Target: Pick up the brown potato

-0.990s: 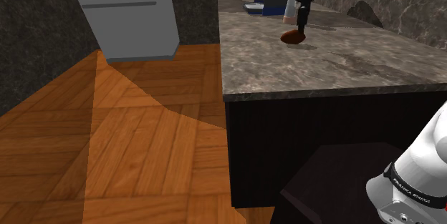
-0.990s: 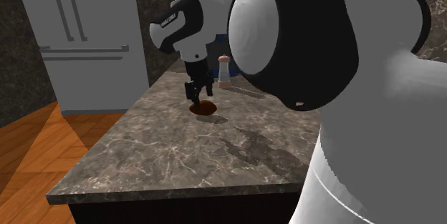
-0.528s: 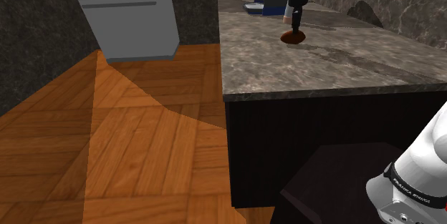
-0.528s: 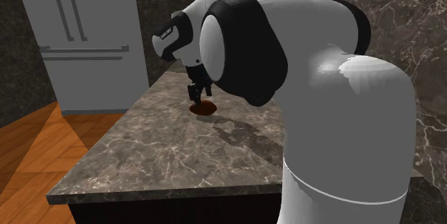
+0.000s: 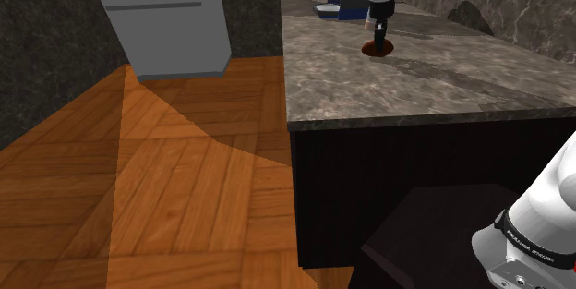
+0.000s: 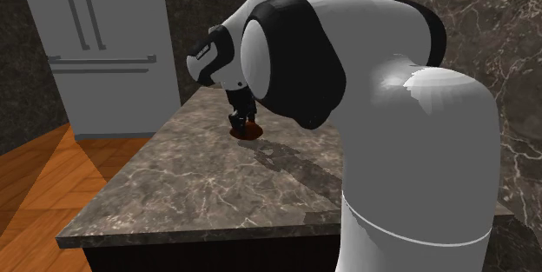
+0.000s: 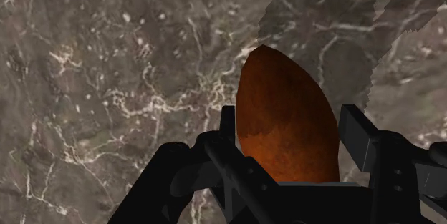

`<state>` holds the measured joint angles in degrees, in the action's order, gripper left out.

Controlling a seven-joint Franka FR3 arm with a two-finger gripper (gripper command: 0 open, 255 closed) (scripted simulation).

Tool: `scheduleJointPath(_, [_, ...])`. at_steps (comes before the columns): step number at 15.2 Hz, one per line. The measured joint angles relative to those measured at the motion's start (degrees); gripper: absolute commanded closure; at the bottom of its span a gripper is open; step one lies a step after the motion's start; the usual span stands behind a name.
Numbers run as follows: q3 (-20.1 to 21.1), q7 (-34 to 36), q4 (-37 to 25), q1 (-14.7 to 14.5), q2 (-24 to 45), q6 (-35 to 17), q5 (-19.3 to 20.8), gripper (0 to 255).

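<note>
Brown potato (image 7: 286, 129): location?
– Lying on the marbled worktop (image 7: 107, 79), flanked by the spread pincer (image 7: 292, 121), not yet clasped.
– Advice?
– Close squarely across its narrow width, then lift straight.

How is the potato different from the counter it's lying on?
The potato is reddish-brown; the counter is grey with pale veins. The potato is rounded, pointed at one end; the counter is flat with straight edges. The potato is small; the counter is far bigger. Both have blotchy colouring.
</note>
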<state>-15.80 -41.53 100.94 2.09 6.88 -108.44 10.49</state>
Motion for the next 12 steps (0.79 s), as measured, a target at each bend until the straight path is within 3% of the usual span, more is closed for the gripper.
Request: scheduleJointPath(12, [0.01, -0.4, -2.03, -0.02, -0.16, 2.18, -0.08, 255])
